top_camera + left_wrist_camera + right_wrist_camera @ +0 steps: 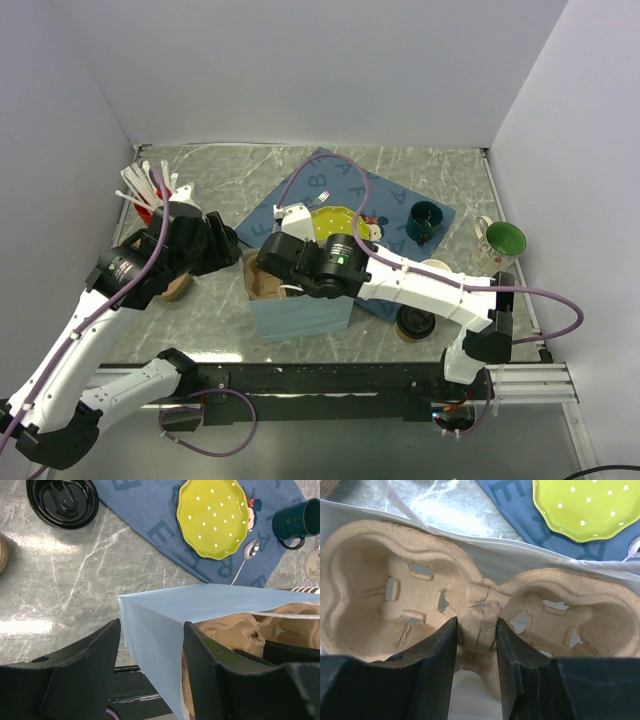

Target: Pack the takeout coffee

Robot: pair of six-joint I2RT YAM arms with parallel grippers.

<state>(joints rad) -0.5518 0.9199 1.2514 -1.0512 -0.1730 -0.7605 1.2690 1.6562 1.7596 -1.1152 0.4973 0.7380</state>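
The takeout coffee, a cup with a round black lid (413, 322), stands on the table right of the light blue paper bag (300, 318), partly behind my right arm. My right gripper (476, 630) is inside the bag, shut on the middle post of a tan pulp cup carrier (395, 580). My left gripper (152, 645) is open. It hangs just outside the bag's left wall (165, 610). In the top view it sits at the bag's left rim (243, 262).
A loose black lid (62, 500) lies left of the blue mat (300, 195). The mat holds a yellow-green plate (333, 222), a spoon (245, 560) and a teal mug (426, 220). A mug with a green inside (505, 238) stands far right, a cutlery holder (150, 195) far left.
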